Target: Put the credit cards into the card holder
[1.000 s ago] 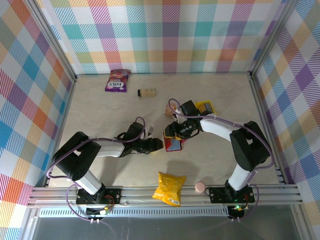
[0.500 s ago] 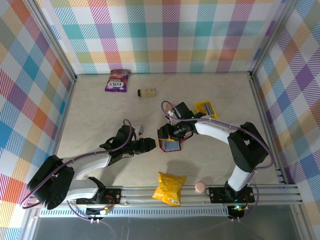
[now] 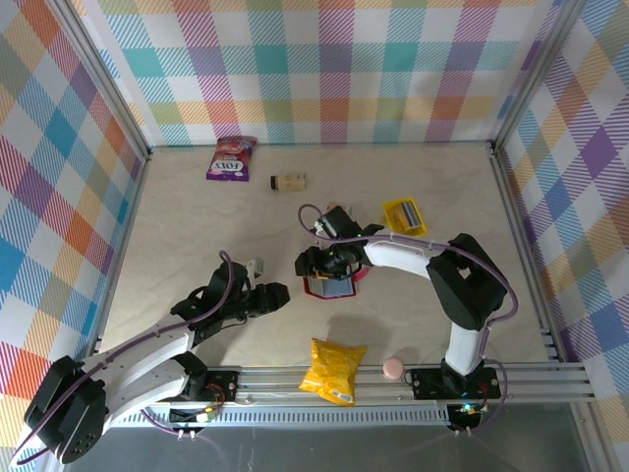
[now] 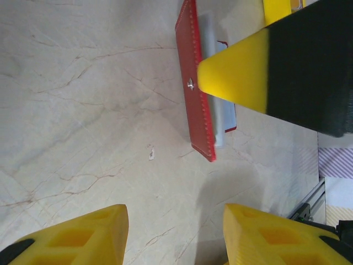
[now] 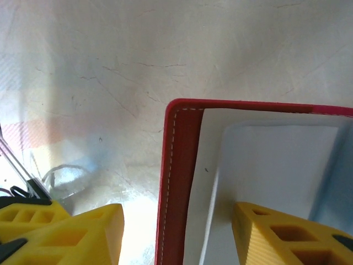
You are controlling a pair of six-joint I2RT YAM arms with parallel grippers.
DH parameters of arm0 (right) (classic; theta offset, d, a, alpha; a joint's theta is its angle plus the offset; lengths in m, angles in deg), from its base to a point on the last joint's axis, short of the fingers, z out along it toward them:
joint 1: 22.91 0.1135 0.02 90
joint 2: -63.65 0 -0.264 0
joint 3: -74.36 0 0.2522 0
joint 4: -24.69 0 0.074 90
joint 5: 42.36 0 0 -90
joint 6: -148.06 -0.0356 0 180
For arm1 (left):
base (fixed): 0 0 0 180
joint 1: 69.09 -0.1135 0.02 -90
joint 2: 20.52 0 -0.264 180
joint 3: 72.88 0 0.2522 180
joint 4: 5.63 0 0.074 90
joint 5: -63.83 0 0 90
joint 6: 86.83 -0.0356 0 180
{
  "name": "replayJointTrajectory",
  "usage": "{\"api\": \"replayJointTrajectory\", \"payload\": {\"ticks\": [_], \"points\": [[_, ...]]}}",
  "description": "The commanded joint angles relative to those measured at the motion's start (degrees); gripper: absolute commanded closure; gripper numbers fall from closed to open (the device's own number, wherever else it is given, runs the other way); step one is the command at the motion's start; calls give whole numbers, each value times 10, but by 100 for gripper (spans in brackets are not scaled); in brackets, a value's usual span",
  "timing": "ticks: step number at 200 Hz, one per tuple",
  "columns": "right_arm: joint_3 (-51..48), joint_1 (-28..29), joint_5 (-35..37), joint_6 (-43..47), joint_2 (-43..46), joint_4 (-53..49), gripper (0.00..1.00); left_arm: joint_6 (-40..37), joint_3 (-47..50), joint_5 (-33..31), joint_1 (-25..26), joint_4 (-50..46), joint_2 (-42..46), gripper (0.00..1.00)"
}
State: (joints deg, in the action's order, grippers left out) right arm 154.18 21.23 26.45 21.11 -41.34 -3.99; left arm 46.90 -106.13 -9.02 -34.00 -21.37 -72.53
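Since the bare surface (image 3: pixel 197 236) gives nothing to brace against, the right hand (image 3: pixel 316 264) stands spread over the holder (image 3: pixel 329 287), one finger (image 4: pixel 231 77) either side of its raised cover, probably pushing it wider open. The left hand (image 3: pixel 273 293) hovers open just beside. Mid-surface, the red holder lies open, a pale grey-blue card (image 4: pixel 220 113) tucked inside.

One red card holder (image 4: pixel 197 110), one yellow tray (image 3: pixel 404 213). Two snack bags: a purple bag (image 3: pixel 231 157) and a yellow bag (image 3: pixel 334 370). One tan box (image 3: pixel 289 181), one pink ball (image 3: pixel 393 368).
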Motion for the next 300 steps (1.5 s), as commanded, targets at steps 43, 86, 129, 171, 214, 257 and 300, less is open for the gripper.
{"api": "replayJointTrajectory", "payload": {"ticks": [43,86,129,171,214,257,300], "points": [[23,24,51,-47,-63,19,43,8,26,-6,-7,-36,21,52],[19,24,71,-58,-75,16,41,9,30,-6,-7,-33,16,52],[24,24,71,-50,-78,9,40,11,31,-5,-7,-10,-3,52],[12,23,51,-41,-93,30,40,11,31,-5,-7,-1,-20,52],[-39,12,28,-37,-83,86,40,10,30,-10,-7,-11,-13,52],[-75,-5,4,-42,-83,127,40,13,31,-19,-7,-29,7,52],[-86,-14,-11,-35,-81,131,40,18,29,-20,-7,-34,11,52]]}}
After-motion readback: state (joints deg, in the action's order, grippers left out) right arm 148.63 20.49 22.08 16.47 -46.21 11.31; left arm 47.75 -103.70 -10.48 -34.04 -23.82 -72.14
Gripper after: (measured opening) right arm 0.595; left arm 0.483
